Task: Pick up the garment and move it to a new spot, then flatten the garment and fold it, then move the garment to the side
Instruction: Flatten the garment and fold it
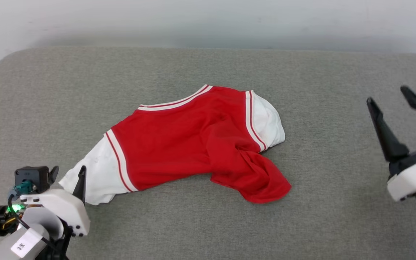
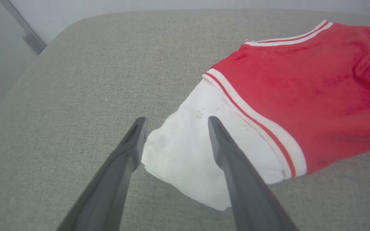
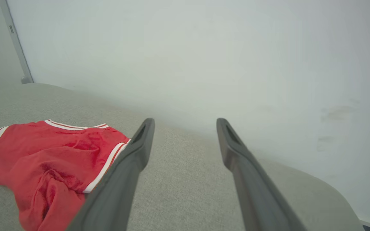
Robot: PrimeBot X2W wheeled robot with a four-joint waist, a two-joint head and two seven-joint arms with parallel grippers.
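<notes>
Clearly the garment (image 1: 193, 137) is soft, light cloth that will sag and drag rather than keep its shape. It lies rumpled about the middle of the grey cushion (image 1: 193, 65), collar trim (image 1: 175, 103) toward the far edge and one white sleeve (image 2: 185, 150) reaching toward the near left corner. The hem (image 1: 262, 177) is bunched and folded over itself on the side toward the right edge. The left gripper (image 2: 176, 119) is released, its fingers spread either side of that sleeve's tip and holding nothing. The right gripper (image 1: 387, 94) is also spread wide and empty, near the right edge and well apart from the cloth. To flatten it, the shoulder seams or the hem corners look like better holds than a sleeve tip, which would only stretch.
</notes>
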